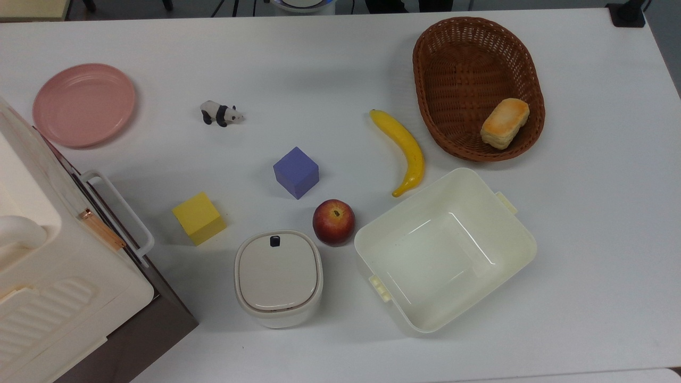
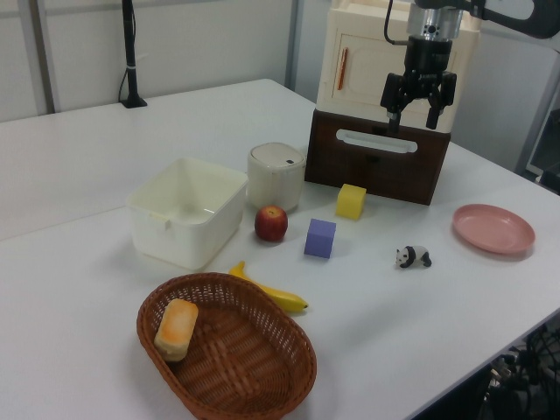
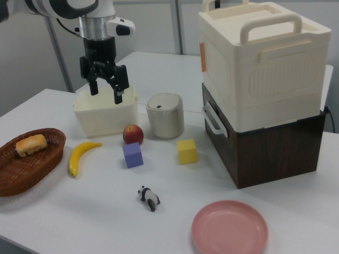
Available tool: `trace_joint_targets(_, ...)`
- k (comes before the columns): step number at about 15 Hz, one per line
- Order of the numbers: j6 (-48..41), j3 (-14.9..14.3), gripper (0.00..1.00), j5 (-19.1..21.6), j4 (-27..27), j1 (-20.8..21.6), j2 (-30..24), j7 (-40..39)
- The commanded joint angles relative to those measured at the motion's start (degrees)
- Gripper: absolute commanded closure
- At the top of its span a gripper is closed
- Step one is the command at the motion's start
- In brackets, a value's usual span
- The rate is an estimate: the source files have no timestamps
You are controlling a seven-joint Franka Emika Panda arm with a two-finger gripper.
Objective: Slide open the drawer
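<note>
Claw (image 2: 413,115) hangs in the air with fingers spread wide, gripping nothing; in the left view it shows in front of the cream cabinet (image 2: 363,61). Drawer (image 2: 378,156) sits shut beneath that cabinet, dark brown front, white bar handle (image 2: 376,141) across it, at the top view's lower left corner of the table (image 1: 340,64). Yellow cube (image 1: 199,218) lies near the drawer front; lidded white pot (image 1: 278,276) beside it.

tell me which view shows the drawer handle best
The left view: the white handle faces the camera squarely across the dark drawer front. The right view shows it edge-on at an angle; the top view sees it from above, front panel mostly hidden.
</note>
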Motion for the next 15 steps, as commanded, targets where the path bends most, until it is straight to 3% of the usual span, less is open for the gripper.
trace_joint_targets(1, -0.9, 0.7, 0.0, 0.3, 0.6, 0.2, -0.4, 1.9)
trace_joint_targets(6, 3.6, 1.6, 0.0, 0.7, 0.2, -0.1, -0.3, 1.5)
trace_joint_targets(15, 3.6, 2.9, 0.0, 0.7, -0.7, -1.3, -0.9, 1.7)
